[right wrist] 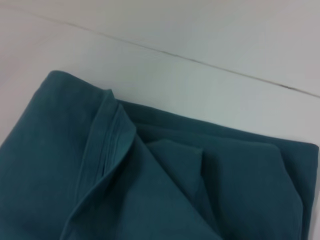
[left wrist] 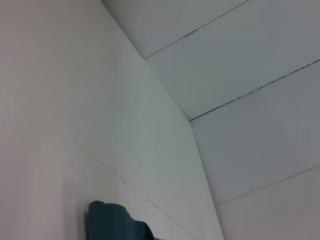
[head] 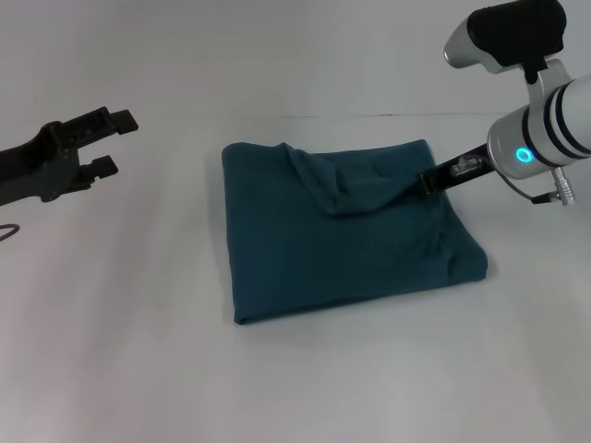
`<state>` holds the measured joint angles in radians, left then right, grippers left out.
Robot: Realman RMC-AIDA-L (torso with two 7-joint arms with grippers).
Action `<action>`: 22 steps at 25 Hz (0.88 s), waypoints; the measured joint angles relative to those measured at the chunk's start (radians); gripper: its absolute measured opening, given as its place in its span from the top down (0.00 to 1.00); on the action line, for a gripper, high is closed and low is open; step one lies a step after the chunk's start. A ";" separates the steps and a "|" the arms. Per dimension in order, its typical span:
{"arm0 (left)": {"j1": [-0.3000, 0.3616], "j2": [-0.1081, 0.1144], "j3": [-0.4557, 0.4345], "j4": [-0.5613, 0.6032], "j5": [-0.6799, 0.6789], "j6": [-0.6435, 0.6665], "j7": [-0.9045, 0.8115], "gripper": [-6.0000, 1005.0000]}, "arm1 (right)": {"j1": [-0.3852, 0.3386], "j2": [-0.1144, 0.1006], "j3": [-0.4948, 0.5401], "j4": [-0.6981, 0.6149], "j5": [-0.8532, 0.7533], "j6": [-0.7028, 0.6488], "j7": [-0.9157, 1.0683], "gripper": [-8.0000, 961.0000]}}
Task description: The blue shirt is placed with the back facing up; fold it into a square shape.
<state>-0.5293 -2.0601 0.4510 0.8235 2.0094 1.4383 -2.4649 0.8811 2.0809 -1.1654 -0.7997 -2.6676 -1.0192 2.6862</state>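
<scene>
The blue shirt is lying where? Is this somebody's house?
Probably not a house; it looks like a robot test room. The blue shirt lies on a plain white table, bare white panels stand behind, and two robot arms reach in, the right claw at the shirt.

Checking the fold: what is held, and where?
The right tool appears to pinch the blue shirt by its top layer near the right edge; the left tool holds nothing.
</scene>
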 joint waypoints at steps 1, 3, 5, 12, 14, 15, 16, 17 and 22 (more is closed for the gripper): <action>0.000 0.000 0.000 0.000 0.000 -0.001 0.000 0.07 | 0.000 0.000 0.002 0.002 0.000 0.002 0.004 0.97; -0.001 0.000 0.000 -0.006 0.000 -0.002 0.001 0.08 | 0.001 -0.001 0.007 0.005 -0.001 0.012 0.017 0.94; -0.003 0.000 0.000 -0.017 0.000 -0.003 0.002 0.08 | 0.001 -0.003 0.008 0.010 -0.002 0.033 0.034 0.91; -0.004 0.001 0.000 -0.024 0.000 -0.005 0.003 0.08 | 0.006 0.000 0.013 0.085 -0.040 0.160 0.120 0.75; -0.002 0.001 0.000 -0.024 0.000 -0.003 0.003 0.08 | 0.003 -0.001 0.022 0.090 -0.038 0.171 0.129 0.71; -0.001 0.001 0.000 -0.024 0.000 -0.003 0.003 0.08 | 0.000 -0.001 0.032 0.086 -0.035 0.169 0.129 0.68; -0.001 0.002 0.000 -0.024 0.000 -0.002 0.003 0.08 | -0.003 -0.003 0.045 0.079 -0.032 0.164 0.128 0.66; 0.000 0.002 0.000 -0.024 0.000 -0.002 0.003 0.08 | -0.005 -0.005 0.065 0.073 -0.032 0.153 0.127 0.64; 0.003 0.003 -0.017 -0.023 0.000 -0.003 0.003 0.08 | -0.026 -0.008 0.148 0.012 0.017 0.061 0.058 0.55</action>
<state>-0.5264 -2.0572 0.4339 0.8005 2.0096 1.4355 -2.4620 0.8554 2.0730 -1.0172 -0.7873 -2.6503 -0.9585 2.7443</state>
